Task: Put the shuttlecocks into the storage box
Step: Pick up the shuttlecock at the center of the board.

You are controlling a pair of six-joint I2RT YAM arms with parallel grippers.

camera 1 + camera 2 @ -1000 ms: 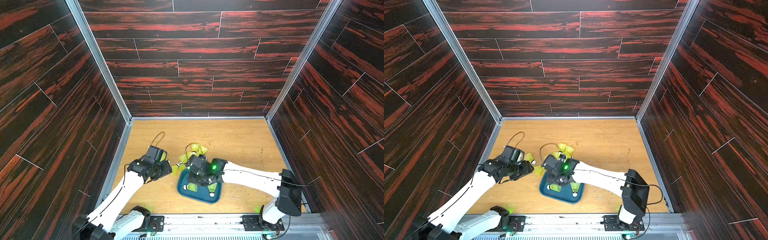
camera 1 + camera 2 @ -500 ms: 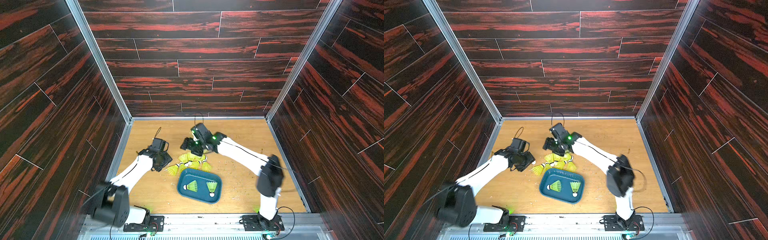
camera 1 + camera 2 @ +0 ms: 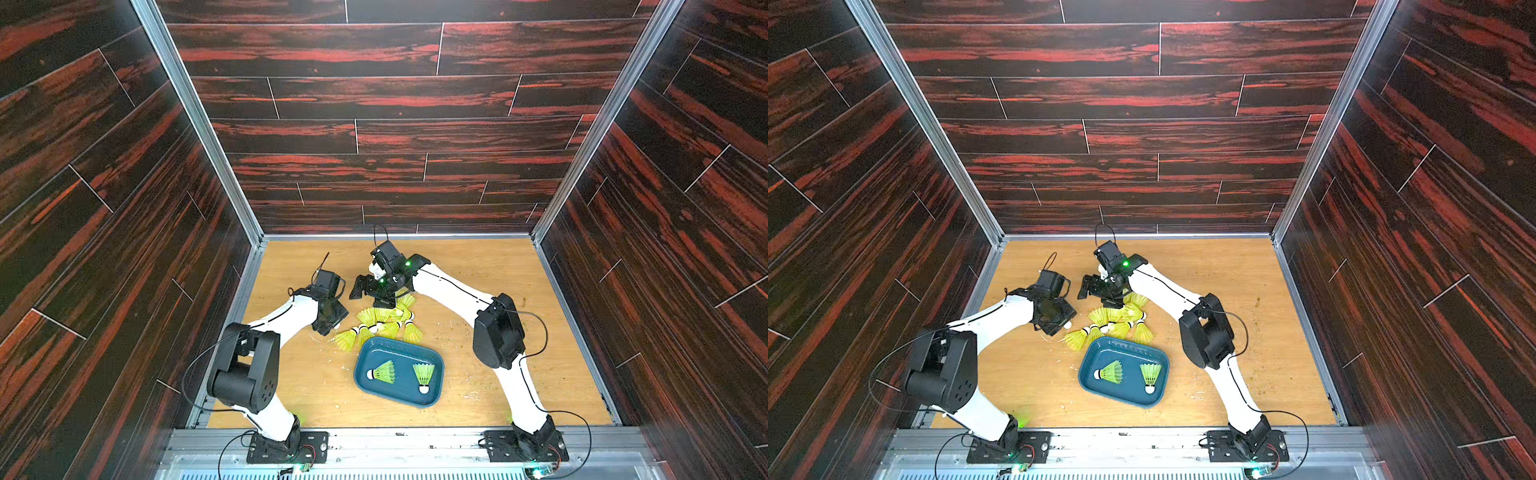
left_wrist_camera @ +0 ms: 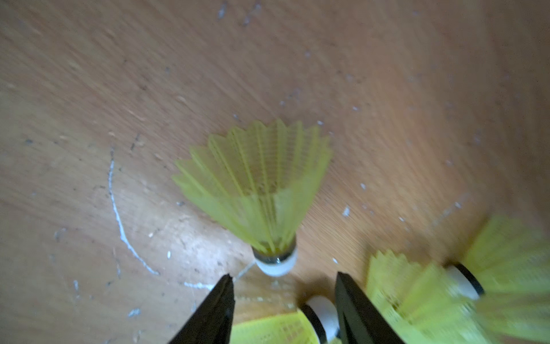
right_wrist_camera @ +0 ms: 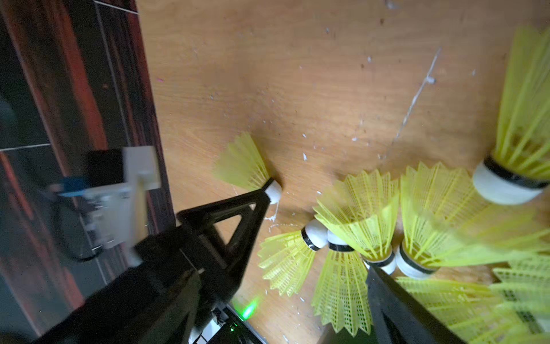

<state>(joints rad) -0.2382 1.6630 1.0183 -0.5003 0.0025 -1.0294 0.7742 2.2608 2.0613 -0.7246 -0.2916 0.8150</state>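
Inside storage box [image 3: 397, 394], two shuttlecocks [image 3: 384, 371]; others beside

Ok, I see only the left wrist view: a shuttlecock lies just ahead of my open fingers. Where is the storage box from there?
Observer: The storage box sits to the right of the left gripper, nearer the robot's base than the pile.
Operator: Is anything inside it already?
Observer: Yes, two shuttlecocks lie in it, apart from each other.
Operator: And the other arm, what is it doing?
Observer: The right gripper is open over the far edge of the pile and holds nothing.
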